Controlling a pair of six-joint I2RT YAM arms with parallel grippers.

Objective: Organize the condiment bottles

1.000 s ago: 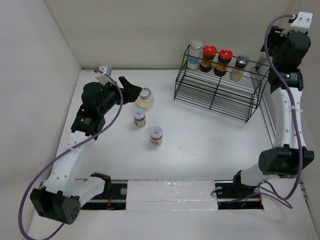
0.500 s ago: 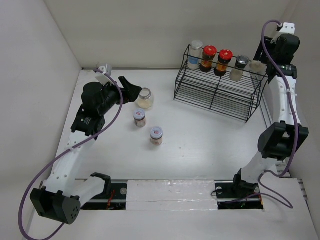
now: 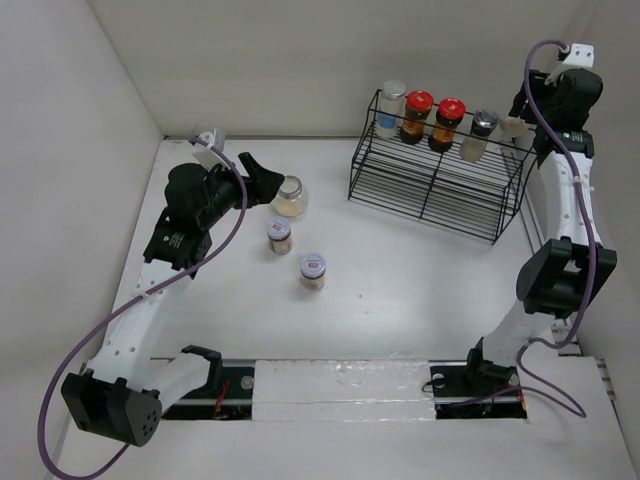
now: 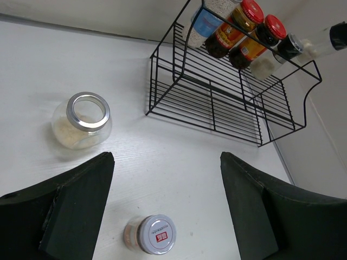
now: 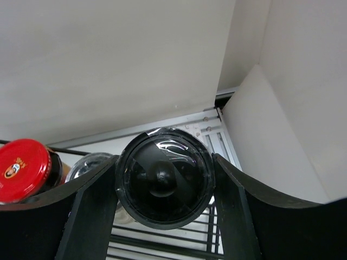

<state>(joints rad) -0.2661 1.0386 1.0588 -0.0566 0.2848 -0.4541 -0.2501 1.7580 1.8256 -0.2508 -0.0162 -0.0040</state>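
The black wire rack (image 3: pixel 430 180) holds a blue-labelled bottle (image 3: pixel 392 108), two red-capped sauce bottles (image 3: pixel 417 115) (image 3: pixel 448 122) and a dark-lidded jar (image 3: pixel 481 134) on its top shelf. My right gripper (image 3: pixel 522 125) is shut on a black-lidded bottle (image 5: pixel 165 183) with pale contents, held at the rack's right end beside the dark-lidded jar (image 5: pixel 89 162). My left gripper (image 3: pixel 262 180) is open and empty, just left of a round silver-lidded jar (image 3: pixel 290 196). Two small white-lidded jars (image 3: pixel 279 236) (image 3: pixel 313 271) stand on the table. The round jar (image 4: pixel 81 119) and one small jar (image 4: pixel 152 234) also show in the left wrist view.
White walls close the table on the left, back and right. The rack's lower shelf (image 4: pixel 227 105) carries nothing. A white strip (image 3: pixel 340 385) runs along the near edge between the arm bases.
My right arm has swung down and back, bringing the black-lidded bottle to the rack's right end. The left arm and the table jars have not moved.
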